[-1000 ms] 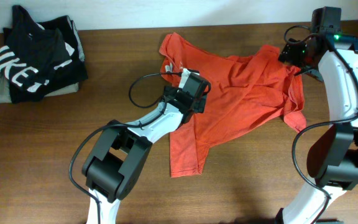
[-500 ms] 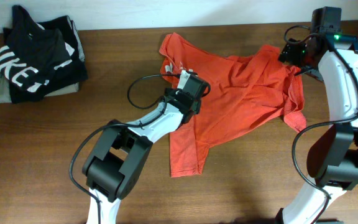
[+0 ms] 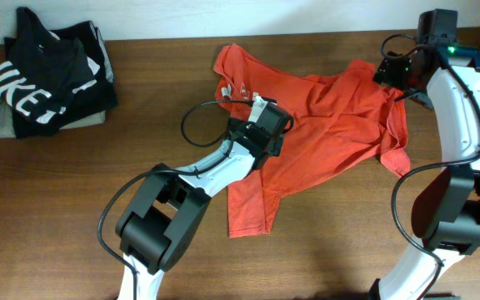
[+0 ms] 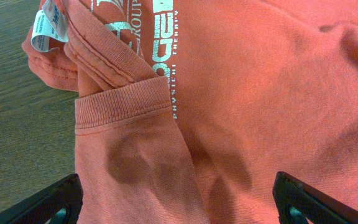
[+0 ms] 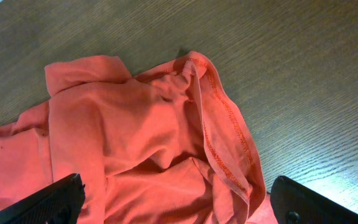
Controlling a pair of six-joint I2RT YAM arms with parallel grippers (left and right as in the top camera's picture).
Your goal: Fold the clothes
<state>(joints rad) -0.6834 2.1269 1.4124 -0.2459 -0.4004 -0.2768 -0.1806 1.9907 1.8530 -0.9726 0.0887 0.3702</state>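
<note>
Both wide, the left claw (image 4: 178,188) has the shirt (image 4: 272,99) collar (image 4: 123,106) just ahead and the right claw (image 5: 178,188) a bunched hem (image 5: 221,127), so we likely flatten first.

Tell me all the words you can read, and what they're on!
"IKE": big white letters on the black shirt; anything before them is hidden.
"GROUP" and "THERAPY": white print, sideways, on the red-orange T-shirt; other lettering cut off or too small.
Neck label: print too blurred to read.
</note>
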